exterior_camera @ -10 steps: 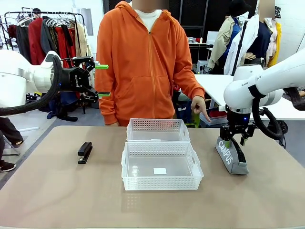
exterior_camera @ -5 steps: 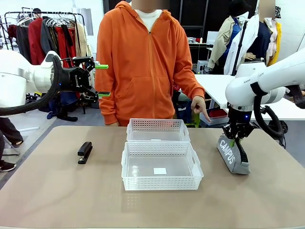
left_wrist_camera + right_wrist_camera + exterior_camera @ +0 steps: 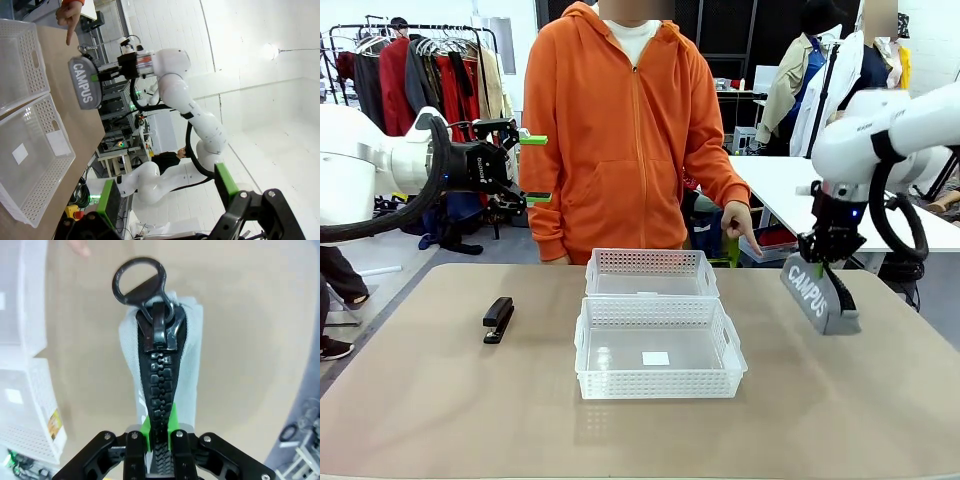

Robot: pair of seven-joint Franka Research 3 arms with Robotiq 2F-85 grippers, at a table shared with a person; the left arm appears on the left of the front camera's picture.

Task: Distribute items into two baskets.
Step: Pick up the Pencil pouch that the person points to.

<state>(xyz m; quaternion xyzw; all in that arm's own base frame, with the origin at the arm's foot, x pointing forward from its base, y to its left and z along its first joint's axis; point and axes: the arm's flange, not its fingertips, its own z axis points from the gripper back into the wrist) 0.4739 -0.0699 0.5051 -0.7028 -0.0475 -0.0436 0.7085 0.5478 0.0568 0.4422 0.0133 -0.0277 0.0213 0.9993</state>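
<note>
The right end effector [image 3: 823, 262] pinches one end of the pouch [image 3: 820, 297] along its zip. The pouch hangs tilted, right of the baskets [image 3: 660, 384], and may swing or slip from so narrow a hold. That arm reaches steeply down. The left end effector [image 3: 535, 168] hovers spread, high above the stapler [image 3: 498, 319] on the desk [image 3: 420, 400].

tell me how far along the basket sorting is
Done: nothing yet; the far basket and near basket hold no items, the near one just its white label. In hand: the right jaws are shut on the grey CAMPUS pouch, held tilted above the table. Left: place it, then the black stapler, lying left of the baskets; the left jaws hang open, away from it.
</note>
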